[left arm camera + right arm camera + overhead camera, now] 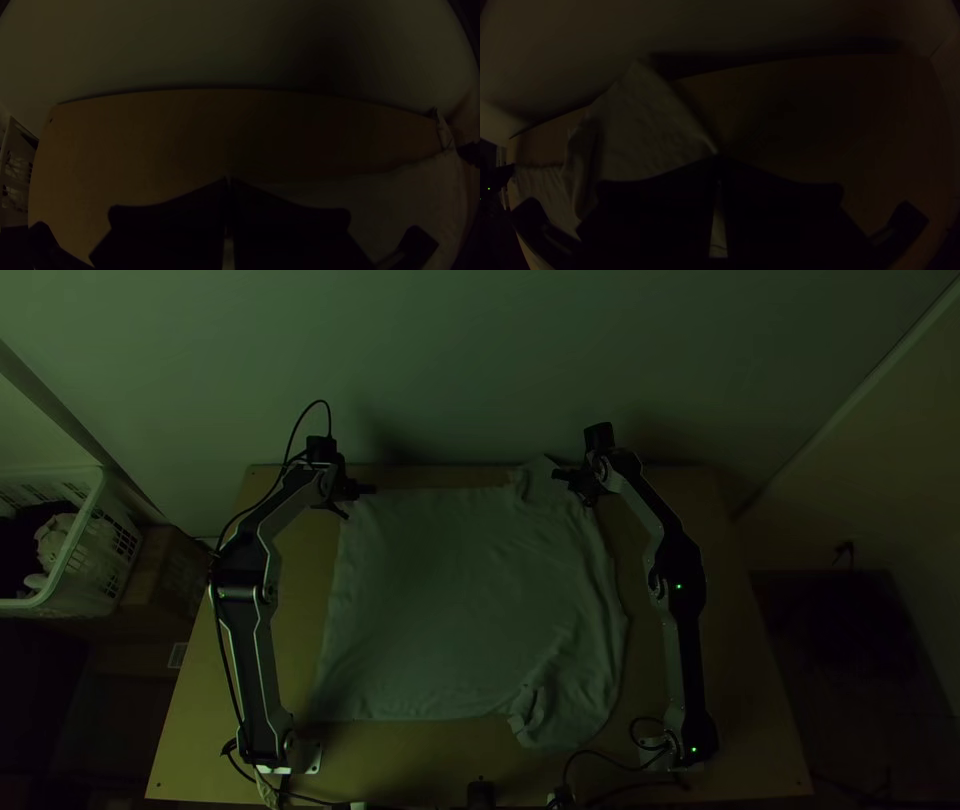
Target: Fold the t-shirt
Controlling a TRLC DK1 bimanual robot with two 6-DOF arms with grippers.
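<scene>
**A t-shirt (460,600) lies spread, pinched at both ends of its far side**

The t-shirt covers the middle of the table (700,500), its hem towards the left edge and its sleeve end towards the right. The body is mostly smooth; the near sleeve (530,710) is rumpled close to the table's near edge, and the far sleeve (542,475) points at the far edge.

The left gripper (229,182) is clenched at the hem's far corner, with what looks like cloth caught in its tips. The right gripper (717,157) is closed on the outer edge of the far sleeve.

This looks like the grasp for a first fold, with the fold itself not yet made. The next move calls for both arms to lift together and carry the far side towards the near edge, keeping the cloth taut between them. If one lags, the fold could skew; the left hold, right at the corner, may slip.
</scene>
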